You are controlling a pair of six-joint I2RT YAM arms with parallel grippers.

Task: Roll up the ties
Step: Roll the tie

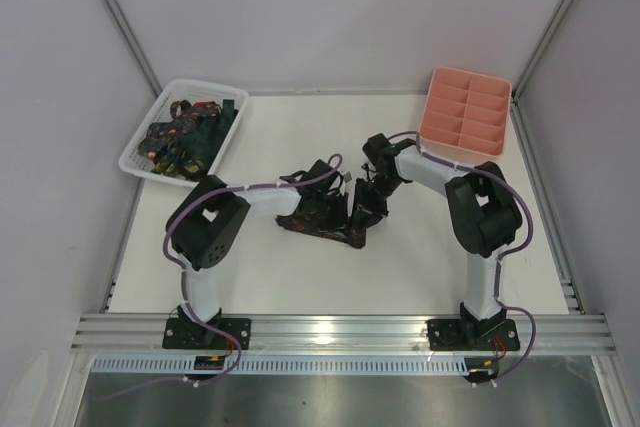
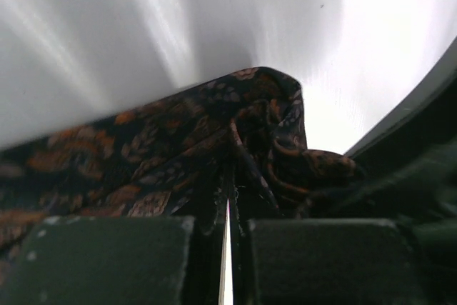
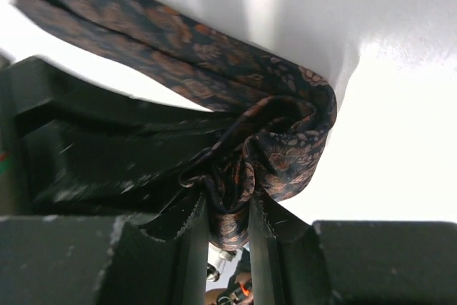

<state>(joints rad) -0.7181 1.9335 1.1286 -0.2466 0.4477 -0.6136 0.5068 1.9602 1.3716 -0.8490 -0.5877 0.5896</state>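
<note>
Your left gripper is clamped tight on the brown tie in the middle of the bench, and your right gripper pinches its bunched, curled end. Soft, light, slippery fabric by the look of it, so grip through the layers, close to the roll.

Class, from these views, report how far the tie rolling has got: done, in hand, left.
Done: no finished roll shows, none in the pink tray. In hand: left claw and right claw both pinch the brown tie, one end loosely curled. Left: tightening this roll, then the ties in the white basket.
</note>
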